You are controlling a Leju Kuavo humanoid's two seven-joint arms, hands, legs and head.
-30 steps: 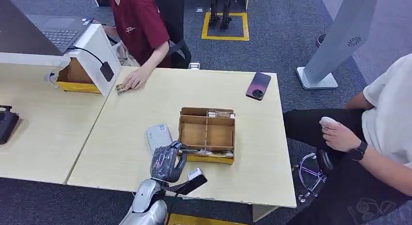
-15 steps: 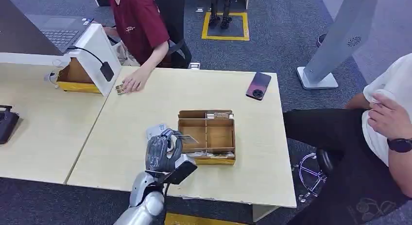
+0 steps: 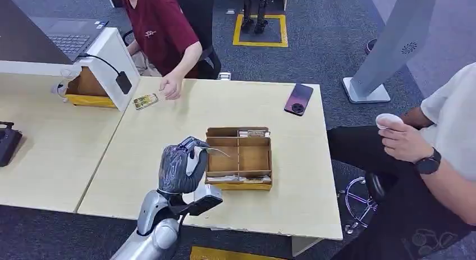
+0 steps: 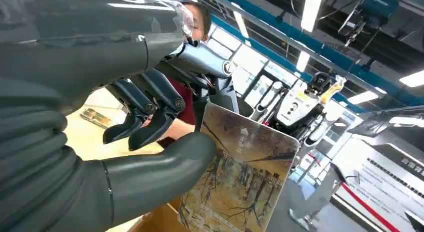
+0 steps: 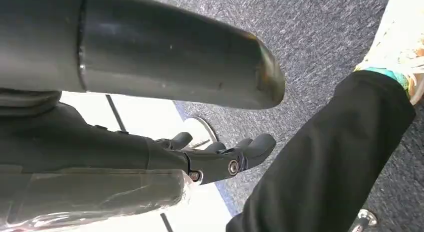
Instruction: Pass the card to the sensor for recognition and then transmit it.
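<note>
Left hand sits lower centre of the head view, lifted above the table, pinching the card between thumb and fingers. In the left wrist view the card is pressed by the thumb, with most of its face sticking out past the grip. Right hand shows in the right wrist view hanging over carpet, fingers loosely apart, holding nothing.

Risks: the grip looks shallow, on one edge of the card only, so a fast swing could twist or drop it. The sensor, a small black pad on a slanted white stand, is upper left of the frame, well apart from the hand, so it is a long reach across. A person's hand rests near that stand, beside another card lying flat; the arm could bump either. A tilted card may not be read.

Containers: cardboard box, centre of frame just right of the left hand, divided into compartments; the back strip and front strip hold what look like more cards, the two big middle cells look empty. Phone lies upper right on the table.
</note>
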